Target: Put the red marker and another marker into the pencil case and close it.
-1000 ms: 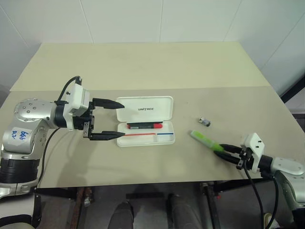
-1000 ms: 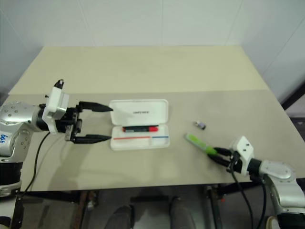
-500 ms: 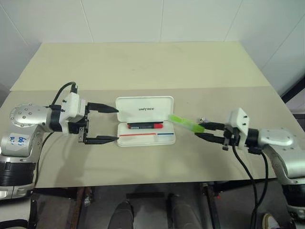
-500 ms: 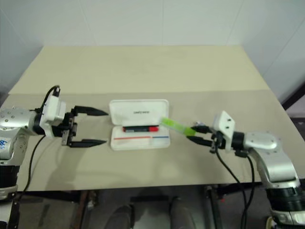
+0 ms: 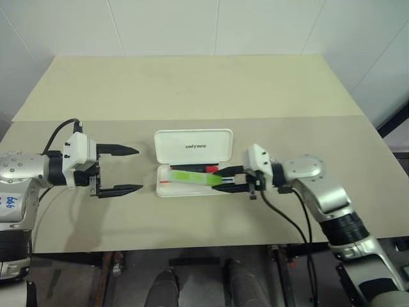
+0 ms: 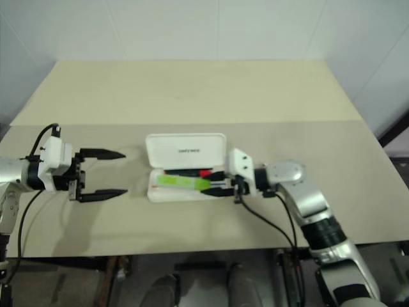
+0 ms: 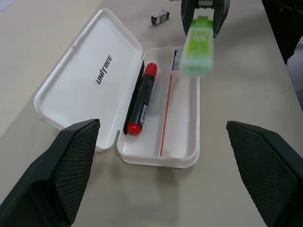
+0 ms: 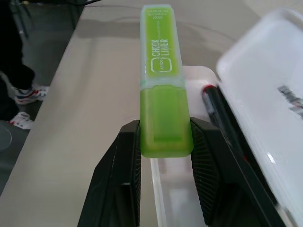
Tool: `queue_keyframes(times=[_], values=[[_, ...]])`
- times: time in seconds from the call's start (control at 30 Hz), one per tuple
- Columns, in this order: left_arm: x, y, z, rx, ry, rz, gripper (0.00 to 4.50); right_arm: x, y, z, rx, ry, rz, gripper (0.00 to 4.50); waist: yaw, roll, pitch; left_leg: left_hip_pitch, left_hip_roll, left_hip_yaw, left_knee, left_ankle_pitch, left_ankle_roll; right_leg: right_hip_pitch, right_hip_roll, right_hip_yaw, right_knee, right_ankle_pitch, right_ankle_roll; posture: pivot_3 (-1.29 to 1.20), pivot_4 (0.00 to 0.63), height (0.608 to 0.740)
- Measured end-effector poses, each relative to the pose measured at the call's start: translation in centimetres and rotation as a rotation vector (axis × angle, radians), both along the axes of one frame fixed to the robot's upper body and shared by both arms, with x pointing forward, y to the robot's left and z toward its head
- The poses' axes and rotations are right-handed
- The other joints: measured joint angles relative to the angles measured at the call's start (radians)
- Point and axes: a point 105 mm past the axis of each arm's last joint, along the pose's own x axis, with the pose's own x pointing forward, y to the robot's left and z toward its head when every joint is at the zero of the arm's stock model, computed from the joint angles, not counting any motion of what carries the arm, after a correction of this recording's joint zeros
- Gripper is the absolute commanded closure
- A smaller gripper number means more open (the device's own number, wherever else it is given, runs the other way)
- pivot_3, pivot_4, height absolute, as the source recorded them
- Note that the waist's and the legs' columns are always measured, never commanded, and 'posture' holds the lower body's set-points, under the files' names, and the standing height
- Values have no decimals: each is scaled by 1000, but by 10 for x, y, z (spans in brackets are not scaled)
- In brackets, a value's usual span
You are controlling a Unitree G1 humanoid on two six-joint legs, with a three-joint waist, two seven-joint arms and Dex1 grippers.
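Head stereo pair high over the table; both wrist views close on the shared pencil case.

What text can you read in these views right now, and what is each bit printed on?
"UNITREE": dark lettering on the open lid of the pencil case.
"CHECK LINER": on the cap of the green highlighter held in the right claw.
Small print above and beside it: too small to read.

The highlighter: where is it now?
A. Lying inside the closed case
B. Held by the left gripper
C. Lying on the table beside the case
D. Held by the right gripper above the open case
D: the right gripper clamps the highlighter over the open case.
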Motion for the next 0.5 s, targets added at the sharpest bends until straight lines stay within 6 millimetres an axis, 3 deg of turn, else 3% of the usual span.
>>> queue_keyframes(times=[0.33,0.5], values=[[-1,-5,3,-8,-26,3,0,18,25,-19,-51,-6,18,3405,-2,0,0,1,0,0,-1,0,0,0,0,0,1,1,1,0,150,740],[-1,-6,3,-19,-27,9,0,24,25,-28,-77,-5,12,3405,-2,0,0,1,0,0,-1,0,0,-1,0,0,1,2,4,0,150,740]])
